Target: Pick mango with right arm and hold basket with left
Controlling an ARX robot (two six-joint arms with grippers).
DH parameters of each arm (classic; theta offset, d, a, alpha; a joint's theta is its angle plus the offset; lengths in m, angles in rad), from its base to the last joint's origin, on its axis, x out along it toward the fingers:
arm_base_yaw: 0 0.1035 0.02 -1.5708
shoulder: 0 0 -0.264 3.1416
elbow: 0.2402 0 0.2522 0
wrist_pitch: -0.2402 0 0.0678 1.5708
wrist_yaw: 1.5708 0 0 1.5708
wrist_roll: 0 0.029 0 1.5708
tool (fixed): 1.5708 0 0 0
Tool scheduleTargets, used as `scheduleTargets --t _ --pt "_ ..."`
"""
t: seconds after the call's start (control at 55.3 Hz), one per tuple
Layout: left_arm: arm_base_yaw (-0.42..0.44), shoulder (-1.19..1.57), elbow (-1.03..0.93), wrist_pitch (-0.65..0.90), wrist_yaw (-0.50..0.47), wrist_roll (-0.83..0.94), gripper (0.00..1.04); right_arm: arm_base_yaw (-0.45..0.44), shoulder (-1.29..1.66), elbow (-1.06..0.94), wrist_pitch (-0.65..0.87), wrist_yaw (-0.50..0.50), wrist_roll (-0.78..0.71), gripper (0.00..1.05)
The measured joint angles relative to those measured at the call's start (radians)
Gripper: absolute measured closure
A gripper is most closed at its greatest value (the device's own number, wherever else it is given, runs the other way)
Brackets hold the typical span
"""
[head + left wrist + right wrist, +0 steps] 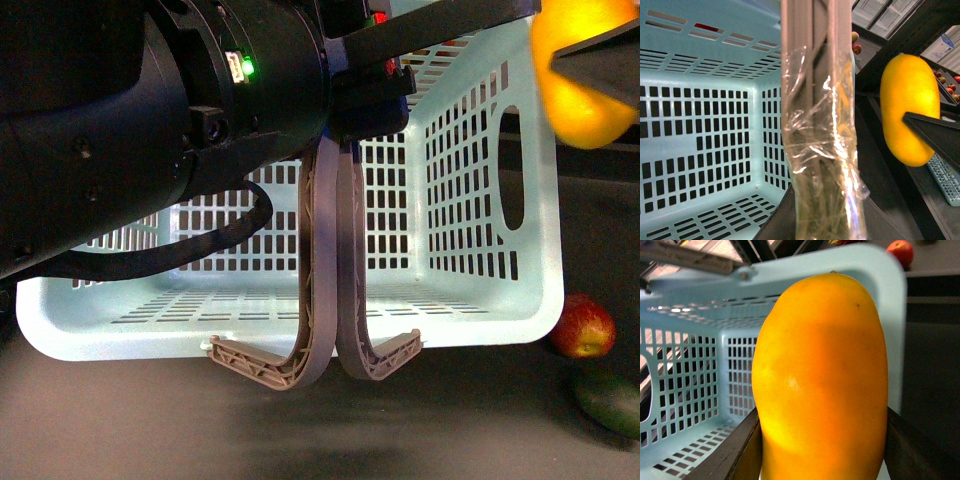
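A: Left gripper (340, 130)?
B: Nearly shut, fingers hanging over the basket (535, 200) centre. Probably steadying it. The arm comes in high from the left.
A: Mango (590, 122)?
B: Pinched lengthwise in the right gripper (822, 455), airborne by the basket's right rim, not inside. Likely staged for drop-in.

No text, label, brand, number or sign can be read in any view; the blue mark on a pale panel (941, 49) in the left wrist view is too blurred to make out.
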Motion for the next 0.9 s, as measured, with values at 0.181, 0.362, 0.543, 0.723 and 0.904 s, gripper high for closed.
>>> scheduleTargets --t 0.181,0.362,0.543,0.723,0.904 --pt "0.0 0.0 0.0 0.0 0.0 -0.001 0.97 0.084 0.103 0.046 0.019 0.027 0.021 0.48" --pt "0.0 0.0 0.0 0.0 0.0 -0.001 0.97 0.142 0.193 0.11 0.024 0.06 0.034 0.48" --pt "0.0 0.0 0.0 0.0 -0.001 0.0 0.97 0.173 0.256 0.169 0.021 0.079 0.042 0.48" --pt "0.0 0.0 0.0 0.0 -0.001 -0.002 0.97 0.177 0.241 0.174 0.03 0.07 0.056 0.15" --pt "0.0 0.0 0.0 -0.009 0.005 -0.007 0.97 0.133 0.1 0.121 0.023 0.043 0.062 0.08"
